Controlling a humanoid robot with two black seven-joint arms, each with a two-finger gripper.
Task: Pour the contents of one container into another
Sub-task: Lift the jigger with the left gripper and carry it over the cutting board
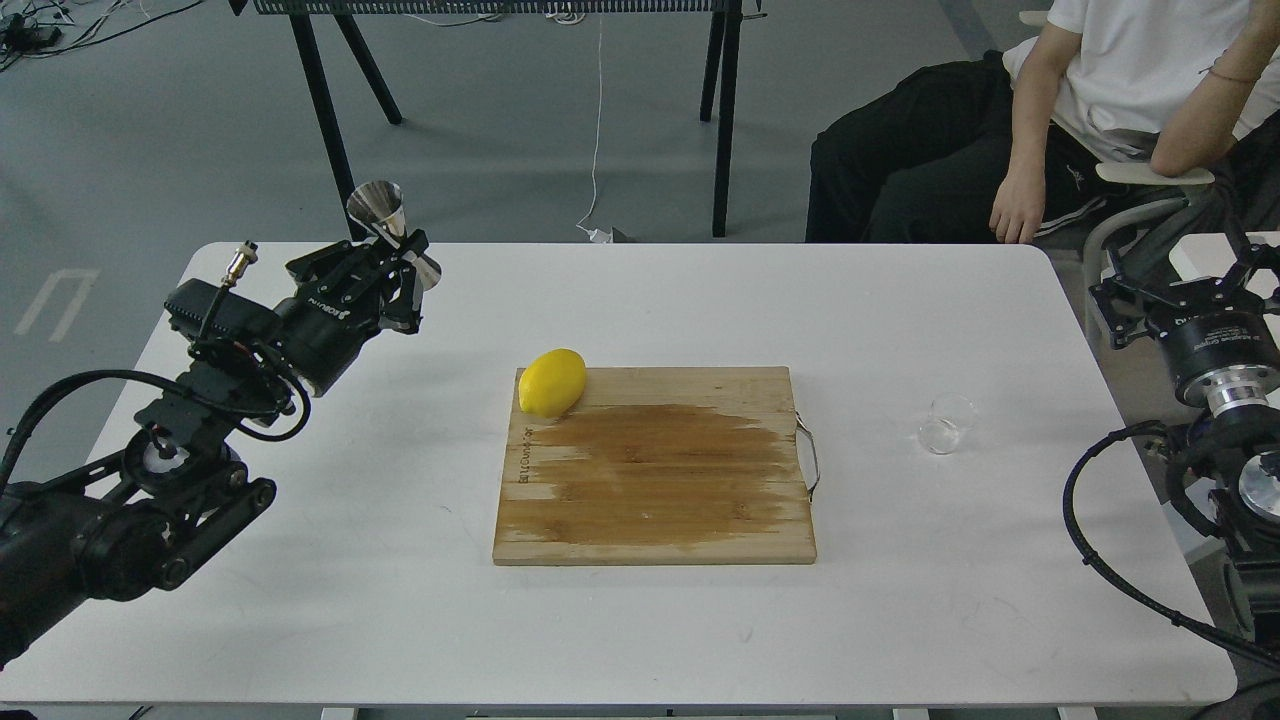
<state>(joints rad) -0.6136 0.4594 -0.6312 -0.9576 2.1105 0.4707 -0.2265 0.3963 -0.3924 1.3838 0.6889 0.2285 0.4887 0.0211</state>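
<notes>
While the left gripper (400,262) pinches the jigger (392,232) by its waist, tilted above the table's (400,620) far left corner, the glass cup (945,423) stands untouched on the right.

Right gripper (1175,290) hangs past the table edge, fingers spread, holding nothing. Cutting board (655,470) with lemon (552,382) sits between. Risk is that the clear cup's easy to misjudge and knock over, and a tilted jigger would spill.

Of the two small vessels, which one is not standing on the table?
The metal jigger: the left gripper holds it up, tilted. The clear glass cup rests on the table, right of the cutting board.
</notes>
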